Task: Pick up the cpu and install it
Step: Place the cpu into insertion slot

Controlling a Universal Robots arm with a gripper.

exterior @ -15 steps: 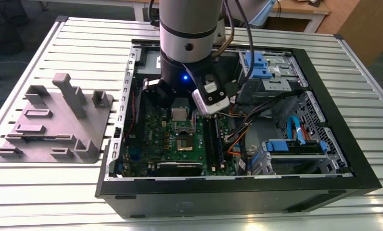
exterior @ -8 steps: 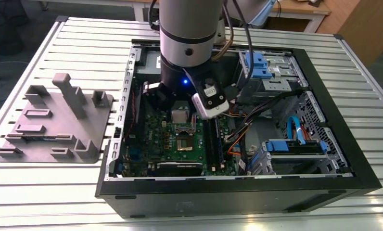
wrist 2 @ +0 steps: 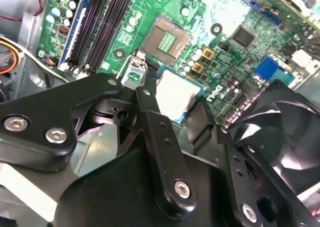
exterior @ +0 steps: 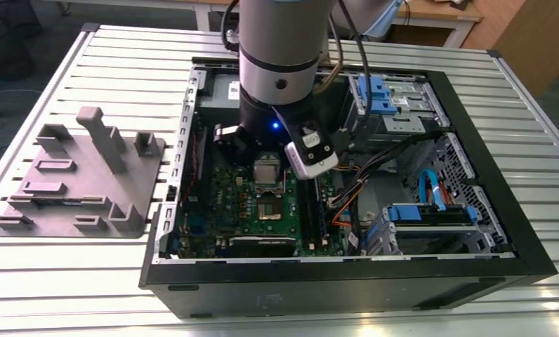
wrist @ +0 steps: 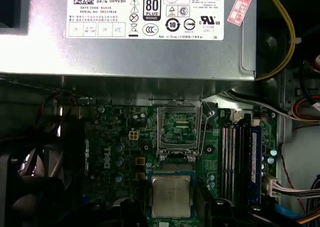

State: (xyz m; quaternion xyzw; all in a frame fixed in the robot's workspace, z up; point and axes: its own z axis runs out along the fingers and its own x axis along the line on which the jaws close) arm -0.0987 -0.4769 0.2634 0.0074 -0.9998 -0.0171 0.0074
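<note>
Black fingers [wrist 2: 150, 112] of the gripper [wrist 2: 176, 101] clamped on opposite edges of the small square silvery-grey cpu [wrist 2: 177, 93], held over the green motherboard [wrist 2: 227, 17] inside the open black computer case [exterior: 354, 284] on the slatted metal table [exterior: 74, 281], close beside the open, unfilled socket [wrist: 179, 128].

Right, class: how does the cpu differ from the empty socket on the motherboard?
The cpu has a plain silvery metal top; the socket shows a grid of contacts inside a metal frame. The cpu sits between the fingers of the gripper, off the board; the socket is fixed on the motherboard and empty. Both are square, of similar footprint.
</note>
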